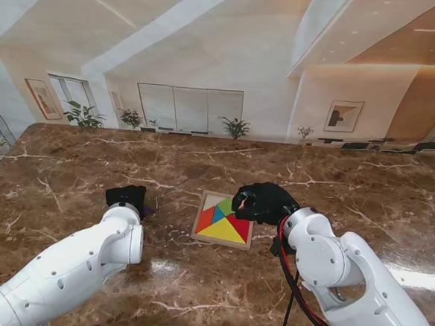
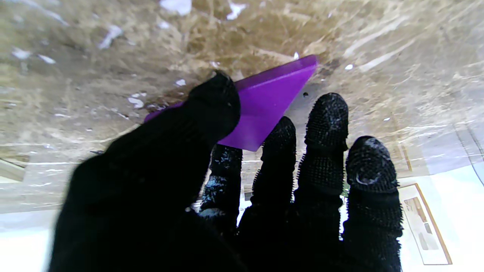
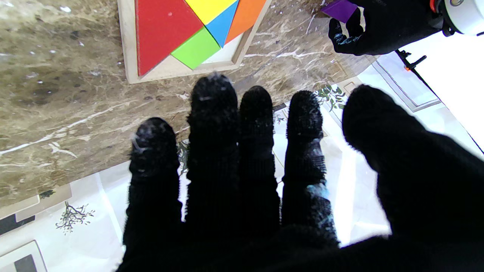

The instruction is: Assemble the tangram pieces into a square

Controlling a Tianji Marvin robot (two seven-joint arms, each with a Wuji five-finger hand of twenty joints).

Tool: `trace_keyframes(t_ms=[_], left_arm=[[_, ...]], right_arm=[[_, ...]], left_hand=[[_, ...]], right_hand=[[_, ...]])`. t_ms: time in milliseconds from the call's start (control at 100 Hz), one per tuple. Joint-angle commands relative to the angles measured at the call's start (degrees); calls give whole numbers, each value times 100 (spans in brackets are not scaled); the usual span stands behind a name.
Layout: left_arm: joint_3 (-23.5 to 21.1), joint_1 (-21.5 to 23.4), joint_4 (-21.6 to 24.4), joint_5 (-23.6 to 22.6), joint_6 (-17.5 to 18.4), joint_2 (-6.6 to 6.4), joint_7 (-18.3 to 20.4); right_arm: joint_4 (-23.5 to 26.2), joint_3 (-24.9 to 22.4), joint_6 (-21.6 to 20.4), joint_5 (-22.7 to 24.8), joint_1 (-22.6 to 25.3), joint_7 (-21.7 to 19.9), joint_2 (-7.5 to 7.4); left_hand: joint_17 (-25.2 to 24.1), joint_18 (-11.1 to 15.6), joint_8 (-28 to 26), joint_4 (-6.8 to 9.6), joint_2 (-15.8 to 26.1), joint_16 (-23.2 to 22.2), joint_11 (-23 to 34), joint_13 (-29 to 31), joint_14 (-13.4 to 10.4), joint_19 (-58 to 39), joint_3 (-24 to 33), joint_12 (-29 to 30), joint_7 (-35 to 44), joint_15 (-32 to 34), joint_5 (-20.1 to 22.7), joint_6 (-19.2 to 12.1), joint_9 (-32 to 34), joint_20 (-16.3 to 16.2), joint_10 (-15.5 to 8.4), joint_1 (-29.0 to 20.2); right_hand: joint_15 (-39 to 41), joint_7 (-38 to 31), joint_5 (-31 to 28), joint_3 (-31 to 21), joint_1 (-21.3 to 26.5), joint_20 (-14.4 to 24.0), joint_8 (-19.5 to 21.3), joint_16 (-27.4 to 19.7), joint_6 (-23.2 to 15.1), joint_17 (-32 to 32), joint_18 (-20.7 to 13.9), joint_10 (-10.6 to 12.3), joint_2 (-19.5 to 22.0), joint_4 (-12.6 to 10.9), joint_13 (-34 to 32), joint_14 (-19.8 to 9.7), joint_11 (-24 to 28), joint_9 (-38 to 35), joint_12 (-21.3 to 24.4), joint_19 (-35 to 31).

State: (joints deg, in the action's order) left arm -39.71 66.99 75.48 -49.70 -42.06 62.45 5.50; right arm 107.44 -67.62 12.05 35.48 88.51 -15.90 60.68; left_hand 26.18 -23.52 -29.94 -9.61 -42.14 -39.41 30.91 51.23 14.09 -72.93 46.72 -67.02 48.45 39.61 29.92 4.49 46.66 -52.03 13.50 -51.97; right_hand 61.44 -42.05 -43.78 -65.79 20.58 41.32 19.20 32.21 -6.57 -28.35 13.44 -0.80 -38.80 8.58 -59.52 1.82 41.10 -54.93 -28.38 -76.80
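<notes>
**Purple piece under the left hand, tray mostly filled at centre**

Near the middle of the stand view, a wooden tray (image 1: 222, 242) lies on the brown marble table (image 1: 68, 160) with red (image 1: 239, 225), yellow (image 1: 222, 231), orange (image 1: 205, 219), blue (image 1: 217, 214) and green (image 1: 226, 206) pieces fitted inside; pale bare board shows along its upper edge. The right hand (image 1: 263, 202) hovers at the tray's upper right corner, fingers straight and side by side in its wrist view, gripping nothing. Left of the tray, well apart from it, the left hand (image 1: 125, 197) sits over a purple piece (image 2: 266, 104). In the left wrist view the thumb (image 2: 215, 102) overlaps that piece and the fingertips (image 2: 327, 113) lie just beside its edge; whether it is gripped I cannot tell.
</notes>
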Motion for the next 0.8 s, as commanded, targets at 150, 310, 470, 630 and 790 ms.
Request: trace_keyframes(t_ms=[150,310,470,630,790], left_arm=[[-112,197,-128,-84,220,20,-121],[-236,264,-117,-108,307,33,-222],[-271,276,-122,-85,309,37,-226],[-250,257,-122,-85,329,26,-180],[-263,267,-96,-99,329,12,-130]], right_arm=[[5,0,36,-29,40,-124,-8],[12,-4,56,-32,44,-128,-8],[16,-1,64,-33,42,-147,-12],[19,0,70,-33,39,-168,-16],[30,-3,88,-42,40,-198,-21]], left_hand=[[-49,92,-74,212,-310,-535,670,341,-70,100,170,-288,305,428,260,-175,536,362,-509,-743],[264,269,-29,133,-417,103,141,474,-306,-113,278,315,234,963,499,-228,73,765,-137,-576],[424,524,395,103,-484,349,147,577,-569,-123,184,2471,218,936,924,-243,-667,1029,262,-519],[596,731,611,65,-548,464,-762,715,-732,-155,143,3902,294,850,1158,-235,-977,1154,679,-450],[727,776,627,46,-595,518,-808,871,-769,-163,130,4231,372,735,1218,-453,-621,1221,578,-419]], right_hand=[[76,49,-83,17,-320,2,70,-32,65,-6,43,-6,-4,-90,-106,30,32,-59,5,-191],[76,44,-96,15,-325,3,71,-32,69,1,43,-13,17,-93,-108,30,36,-66,4,-191],[76,43,-107,18,-332,4,72,-31,64,-3,43,-17,27,-95,-105,39,33,-70,5,-194],[77,41,-126,19,-332,4,72,-31,64,1,46,-14,29,-96,-105,44,31,-70,6,-193],[77,46,-137,20,-330,4,71,-32,73,1,47,-14,36,-97,-105,43,29,-71,6,-193]])
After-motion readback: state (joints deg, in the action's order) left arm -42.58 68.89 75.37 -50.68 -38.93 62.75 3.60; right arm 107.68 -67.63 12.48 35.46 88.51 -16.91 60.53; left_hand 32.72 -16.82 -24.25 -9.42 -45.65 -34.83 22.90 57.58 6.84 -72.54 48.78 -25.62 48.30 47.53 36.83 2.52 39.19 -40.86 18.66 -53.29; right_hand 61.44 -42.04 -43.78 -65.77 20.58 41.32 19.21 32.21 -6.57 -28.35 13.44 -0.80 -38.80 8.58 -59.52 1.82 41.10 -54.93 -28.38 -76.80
